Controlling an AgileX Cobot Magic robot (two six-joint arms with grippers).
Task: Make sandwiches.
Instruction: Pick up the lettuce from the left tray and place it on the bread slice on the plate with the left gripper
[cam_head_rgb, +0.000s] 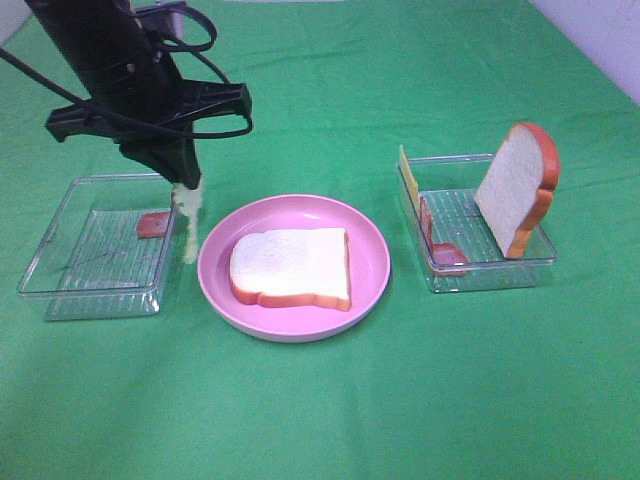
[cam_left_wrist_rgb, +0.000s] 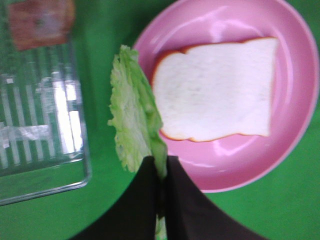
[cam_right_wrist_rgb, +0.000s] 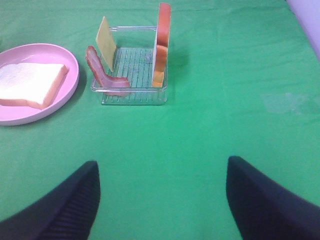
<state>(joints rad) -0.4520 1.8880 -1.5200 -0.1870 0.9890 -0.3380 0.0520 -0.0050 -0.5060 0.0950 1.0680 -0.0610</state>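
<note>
Lettuce (cam_head_rgb: 188, 228) pinched in left gripper (cam_head_rgb: 182, 183), dangling left of centre frame, just beside plate (cam_head_rgb: 213, 285) edge. Carry it over the bread (cam_head_rgb: 292, 265) (flat, centred) before letting go. Right gripper (cam_right_wrist_rgb: 162, 200) wide, empty, over green cloth (cam_right_wrist_rgb: 210, 120).

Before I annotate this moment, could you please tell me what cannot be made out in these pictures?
- Right gripper: outside the exterior high view; the right wrist view's edge cuts off all but its fingertips.
- Lettuce: its gripped end is hidden between the left gripper's fingers, left wrist view.
- Bacon piece in the left tray: blurred and edge-cut in the left wrist view; small in exterior high.
</note>
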